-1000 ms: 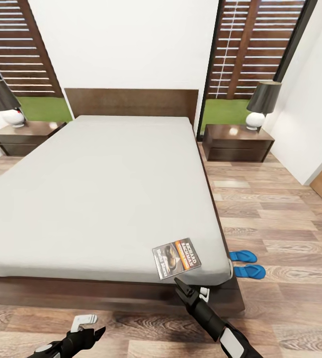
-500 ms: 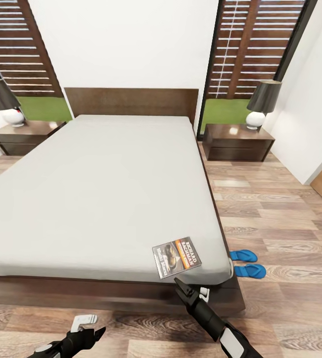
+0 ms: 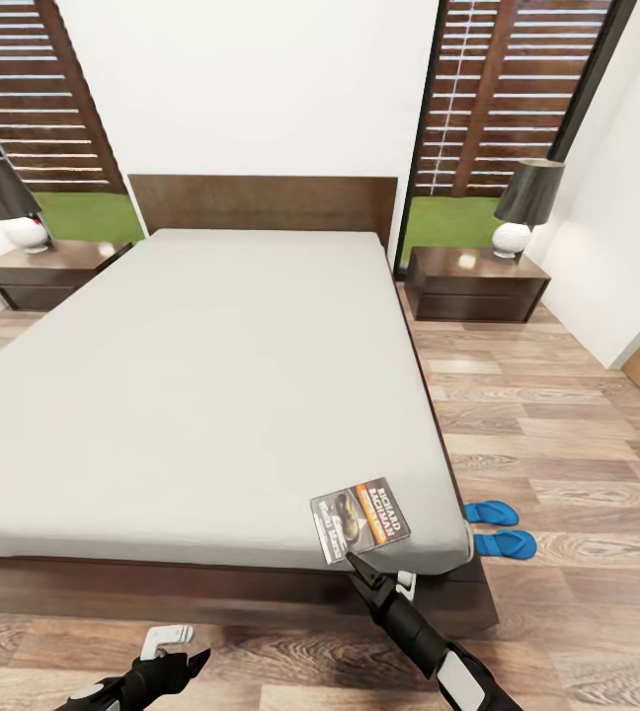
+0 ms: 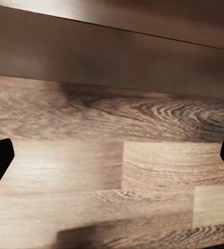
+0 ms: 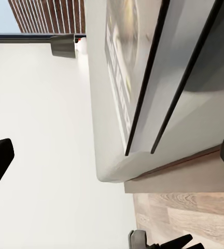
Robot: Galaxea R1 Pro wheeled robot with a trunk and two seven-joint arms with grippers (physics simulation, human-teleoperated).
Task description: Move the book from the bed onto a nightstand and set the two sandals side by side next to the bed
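The book lies face up on the near right corner of the bed's pale mattress, its lower edge at the mattress rim. My right gripper hangs open just below that corner, against the bed frame and apart from the book. In the right wrist view the gripper is open and the book shows edge-on on the mattress corner. The two blue sandals lie side by side on the floor next to the bed's right side. My left gripper is open, low over the floor.
A nightstand with a lamp stands at each side of the headboard. The dark bed frame runs across in front of me. Wood-plank floor stretches along the bed's right side to the right nightstand.
The whole picture has shifted slightly, so the camera moved a little. Both arms hold the same pose, and the book and sandals lie where they were.
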